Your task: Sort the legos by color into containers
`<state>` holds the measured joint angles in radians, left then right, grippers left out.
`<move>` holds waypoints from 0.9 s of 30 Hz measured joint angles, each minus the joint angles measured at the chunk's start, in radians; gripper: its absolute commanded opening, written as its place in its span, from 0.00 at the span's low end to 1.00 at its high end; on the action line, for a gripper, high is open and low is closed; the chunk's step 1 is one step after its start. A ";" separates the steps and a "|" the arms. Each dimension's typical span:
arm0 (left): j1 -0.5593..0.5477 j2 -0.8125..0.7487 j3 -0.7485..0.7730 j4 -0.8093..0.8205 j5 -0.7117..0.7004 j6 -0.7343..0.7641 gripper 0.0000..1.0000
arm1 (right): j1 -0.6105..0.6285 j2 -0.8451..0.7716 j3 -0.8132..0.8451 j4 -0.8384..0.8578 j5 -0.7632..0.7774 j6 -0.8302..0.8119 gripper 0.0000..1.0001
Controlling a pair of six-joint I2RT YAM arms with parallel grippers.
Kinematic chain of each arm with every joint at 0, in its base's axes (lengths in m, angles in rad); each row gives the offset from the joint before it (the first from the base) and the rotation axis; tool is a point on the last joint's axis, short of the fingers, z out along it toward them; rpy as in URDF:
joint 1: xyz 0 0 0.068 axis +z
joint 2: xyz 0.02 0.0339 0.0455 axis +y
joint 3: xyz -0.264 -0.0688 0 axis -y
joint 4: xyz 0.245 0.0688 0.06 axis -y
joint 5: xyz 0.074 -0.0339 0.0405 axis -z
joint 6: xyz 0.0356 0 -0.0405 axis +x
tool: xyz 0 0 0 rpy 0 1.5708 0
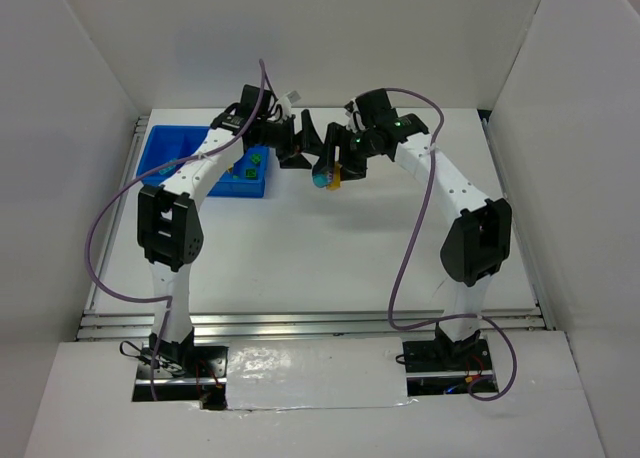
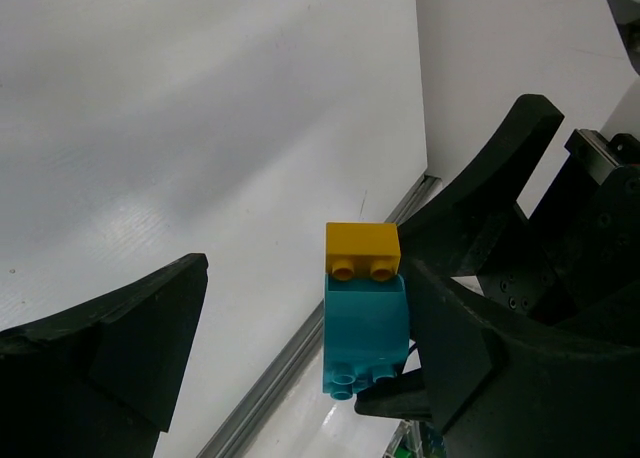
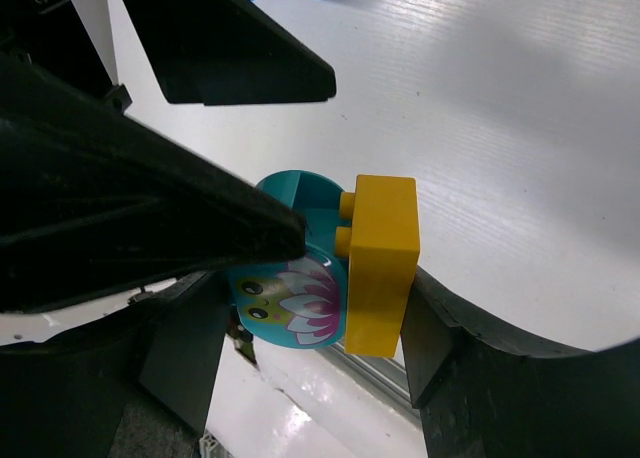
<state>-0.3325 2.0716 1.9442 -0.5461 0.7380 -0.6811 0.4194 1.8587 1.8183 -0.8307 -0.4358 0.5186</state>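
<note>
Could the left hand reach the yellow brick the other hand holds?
Probably yes: the left hand is open, facing the yellow brick, nothing between them. The right hand clamps it with the teal brick, so room looks tight.

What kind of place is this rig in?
Probably a lab robot cell: white panel walls box in a white table, left arm and right arm bolted at its near edge, blue tray of toy bricks, right pincer holding a teal-and-yellow brick stack.

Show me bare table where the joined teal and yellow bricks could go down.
Free: the broad table stretch between left arm and right arm, nearer than the blue tray. Crowded: far centre, where the left fingers and right fingers flank the bricks.
</note>
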 measured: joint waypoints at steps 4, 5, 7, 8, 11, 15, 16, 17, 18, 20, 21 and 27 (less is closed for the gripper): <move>-0.002 0.000 -0.001 -0.007 0.003 0.001 0.94 | 0.007 0.008 0.000 0.006 -0.008 -0.003 0.06; -0.002 0.000 -0.001 -0.008 0.004 0.001 0.93 | 0.008 0.008 0.000 0.008 -0.008 -0.003 0.06; -0.002 0.000 -0.001 -0.006 0.011 0.000 0.91 | 0.010 0.009 0.000 0.007 -0.008 -0.008 0.06; -0.002 0.000 -0.002 -0.001 0.017 -0.001 0.89 | 0.010 0.010 0.000 0.006 -0.007 -0.012 0.06; 0.000 0.000 -0.014 0.027 0.042 -0.003 0.83 | 0.010 0.014 0.005 0.003 -0.002 -0.029 0.07; 0.001 0.000 -0.020 0.024 0.063 0.011 0.76 | 0.010 0.025 0.024 -0.012 0.019 -0.069 0.08; 0.001 0.000 -0.020 0.023 0.069 0.023 0.75 | 0.010 0.026 0.028 -0.018 0.029 -0.085 0.08; 0.001 0.000 -0.020 0.022 0.076 0.032 0.75 | 0.010 0.026 0.031 -0.022 0.033 -0.098 0.08; 0.001 0.000 -0.020 0.018 0.085 0.046 0.74 | 0.010 0.026 0.036 -0.027 0.038 -0.117 0.08; 0.001 0.000 -0.020 0.007 0.099 0.071 0.72 | 0.008 0.028 0.043 -0.039 0.035 -0.149 0.09; 0.001 0.000 -0.020 0.001 0.106 0.083 0.70 | 0.010 0.029 0.044 -0.042 0.034 -0.167 0.09; -0.005 0.001 -0.020 -0.027 0.172 0.130 0.48 | 0.011 0.032 0.046 -0.064 -0.010 -0.253 0.12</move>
<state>-0.3370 2.0727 1.9244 -0.5732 0.9104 -0.5507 0.4301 1.8908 1.8641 -0.8951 -0.4458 0.2657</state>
